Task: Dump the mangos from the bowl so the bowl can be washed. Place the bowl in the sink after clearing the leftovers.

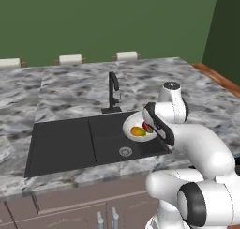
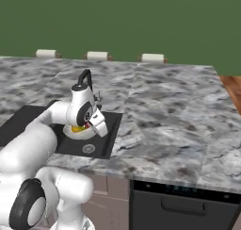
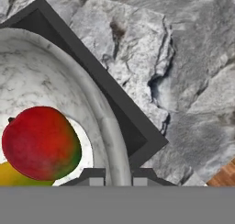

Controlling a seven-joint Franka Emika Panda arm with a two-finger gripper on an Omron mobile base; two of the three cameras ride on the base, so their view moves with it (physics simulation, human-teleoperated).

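**Hand view: bowl rim between our fingertips, mangos inside**

We see our gripper (image 3: 114,178) closed narrow on the rim of the bowl (image 3: 55,81), one fingertip on each side of it. Both mangos lie in the bowl, touching: the red mango (image 3: 40,142) resting over the yellow mango (image 3: 16,176). From the left base view, the bowl (image 1: 132,123) hangs over the right basin of the sink (image 1: 61,146), near the faucet (image 1: 113,91). Marble counter (image 2: 174,116) surrounds the sink.
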